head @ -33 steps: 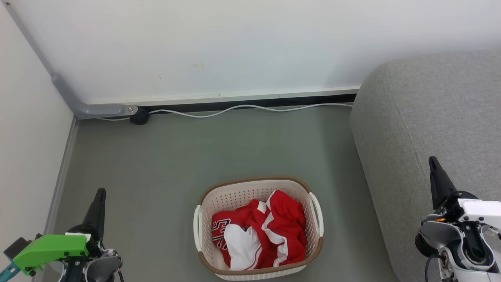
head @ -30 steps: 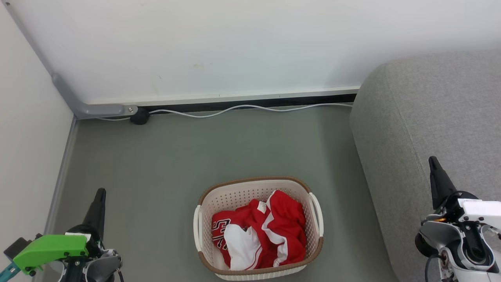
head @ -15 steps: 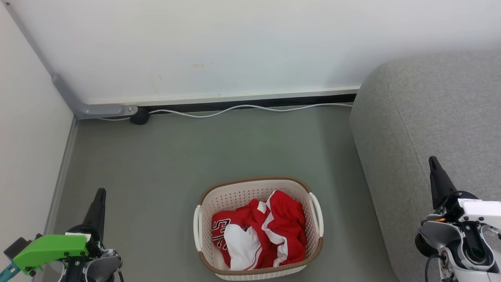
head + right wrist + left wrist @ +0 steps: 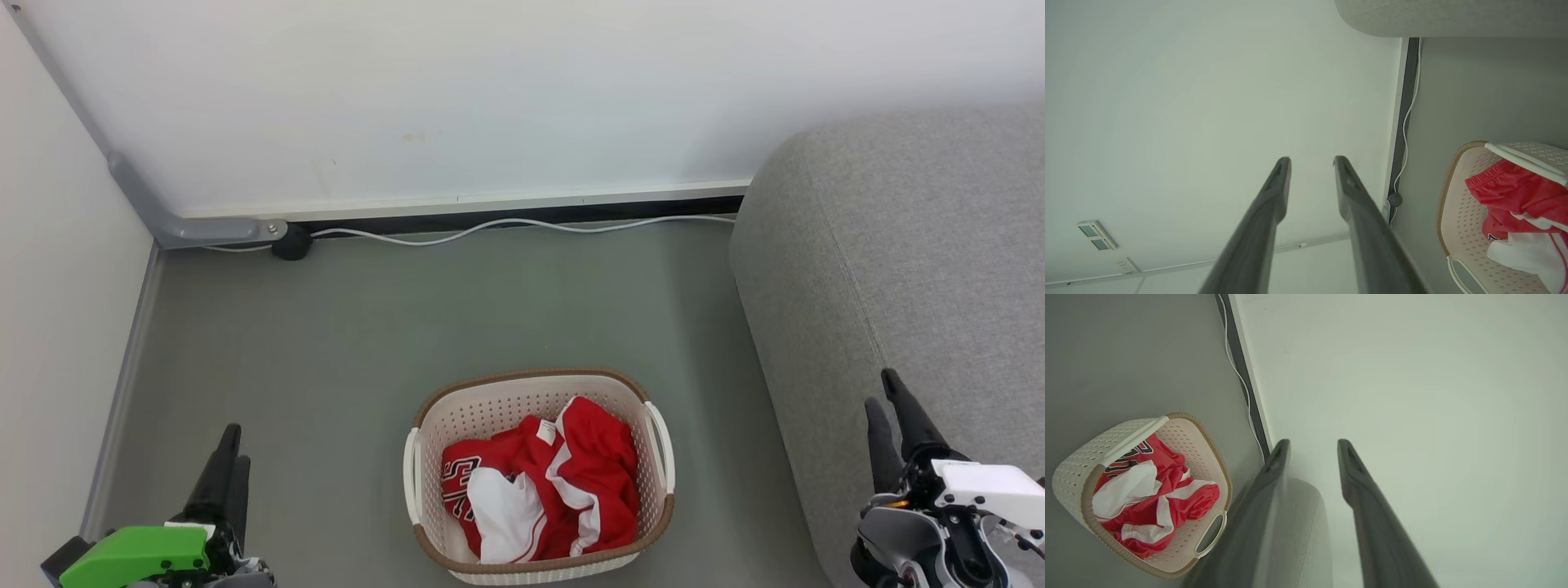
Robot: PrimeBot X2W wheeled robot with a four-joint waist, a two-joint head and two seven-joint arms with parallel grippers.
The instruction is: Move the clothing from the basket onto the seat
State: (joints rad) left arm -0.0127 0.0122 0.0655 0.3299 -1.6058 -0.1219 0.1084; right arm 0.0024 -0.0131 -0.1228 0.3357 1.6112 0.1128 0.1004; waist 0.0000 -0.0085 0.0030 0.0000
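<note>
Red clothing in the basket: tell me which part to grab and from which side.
Grip the raised red fold at the back right of the red clothing, where the fabric seems to bunch highest. Come from straight above: the basket walls ring the heap on every side, so a sideways approach would likely be blocked.
</note>
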